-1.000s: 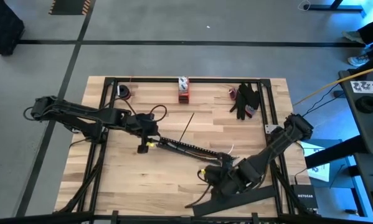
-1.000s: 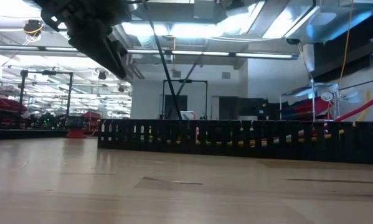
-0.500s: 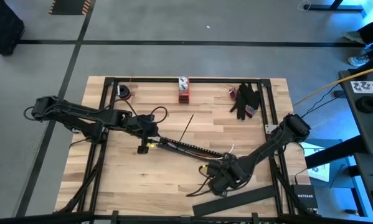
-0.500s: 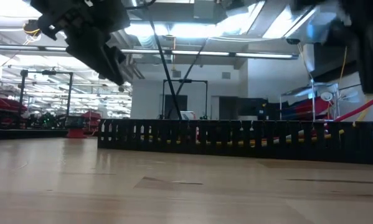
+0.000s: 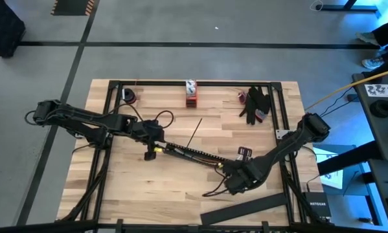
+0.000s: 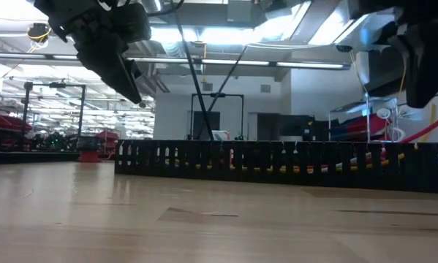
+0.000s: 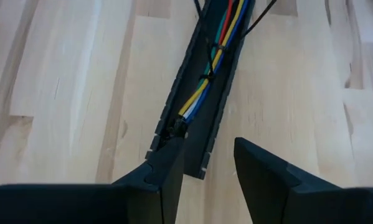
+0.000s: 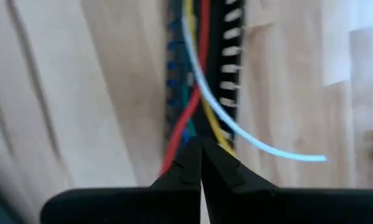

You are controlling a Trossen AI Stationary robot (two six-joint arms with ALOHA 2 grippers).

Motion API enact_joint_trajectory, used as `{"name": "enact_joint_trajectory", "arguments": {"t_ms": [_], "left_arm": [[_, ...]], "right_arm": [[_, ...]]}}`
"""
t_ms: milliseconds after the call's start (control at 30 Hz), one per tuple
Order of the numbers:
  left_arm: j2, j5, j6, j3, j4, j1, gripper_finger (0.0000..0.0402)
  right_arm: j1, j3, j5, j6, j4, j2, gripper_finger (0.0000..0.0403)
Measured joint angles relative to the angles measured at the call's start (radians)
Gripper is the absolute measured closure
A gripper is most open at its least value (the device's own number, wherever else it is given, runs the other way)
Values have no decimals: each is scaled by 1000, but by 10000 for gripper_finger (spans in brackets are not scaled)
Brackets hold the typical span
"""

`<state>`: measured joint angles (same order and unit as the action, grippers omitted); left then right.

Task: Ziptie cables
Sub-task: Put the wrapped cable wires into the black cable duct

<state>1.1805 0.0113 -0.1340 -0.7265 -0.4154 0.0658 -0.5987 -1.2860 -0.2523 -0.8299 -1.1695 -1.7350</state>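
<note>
The cables [image 7: 212, 59], coloured wires, lie along the inside of a long black slotted bar [image 5: 194, 154] that rests slantwise on the table. My left gripper [image 7: 208, 158] is open at the bar's left end, one finger on each side of it. My right gripper [image 8: 202, 149] is shut and points down over the cables [image 8: 195, 87] at the bar's right end [image 5: 229, 167]. A pale blue wire [image 8: 267, 148] curls out of the bar there. In the low view the bar [image 6: 277, 157] stands on edge across the table. My left gripper has one finger [image 7: 167, 165] right at the side wall [image 7: 172, 132] of the bar's end, while bare wood shows between the other finger and the bar; whether it touches, I cannot tell. My right gripper's shut tips stand just over the red and yellow wires [image 8: 185, 134]; whether they touch, I cannot tell.
A thin black zip tie tail sticks up out of the bar. A thin black cable [image 5: 213, 192] curls from my right gripper. A flat black piece [image 5: 242, 207] lies at the near edge. A red and white object [image 5: 191, 92] and dark gloves [image 5: 255, 103] sit along the far edge.
My right gripper has sunk and gone from the near edge toward the bar's right end, uncovering the flat black piece; its arm has come into the low view at the right. My left gripper has stayed in place and rolled a little.
</note>
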Motion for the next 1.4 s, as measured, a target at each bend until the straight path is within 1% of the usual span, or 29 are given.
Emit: {"name": "enact_joint_trajectory", "arguments": {"t_ms": [67,100,200,267,367,500,600,700,800,933,1033,1133,1300,1400], "left_arm": [[0,0,-18,0,0,0,266],[0,0,-24,0,1,0,266],[0,0,-55,0,0,0,266],[0,2,-76,0,1,0,266],[0,4,-103,0,5,0,266],[0,20,-125,0,5,0,266],[0,23,-144,0,5,0,266],[0,26,-152,0,4,0,266],[0,38,-151,0,6,0,266],[0,46,-151,0,7,0,266],[0,48,-151,0,4,0,266],[0,49,-152,0,5,0,266],[0,49,-148,0,5,0,266],[0,49,-148,0,6,0,266]], "right_arm": [[6,47,15,0,29,15,402],[6,76,41,0,53,18,402],[4,157,91,1,185,35,402],[4,190,106,-1,233,51,402],[4,196,101,-8,197,55,402],[4,166,81,13,112,76,402],[-1,139,79,26,139,123,402],[-14,135,77,45,237,153,402],[-26,136,77,56,229,155,402],[-24,188,94,43,246,142,402],[-23,235,100,-2,235,142,402],[-23,246,75,-27,164,142,402],[-23,244,27,-28,156,143,402],[-23,267,18,-32,195,143,402]]}}
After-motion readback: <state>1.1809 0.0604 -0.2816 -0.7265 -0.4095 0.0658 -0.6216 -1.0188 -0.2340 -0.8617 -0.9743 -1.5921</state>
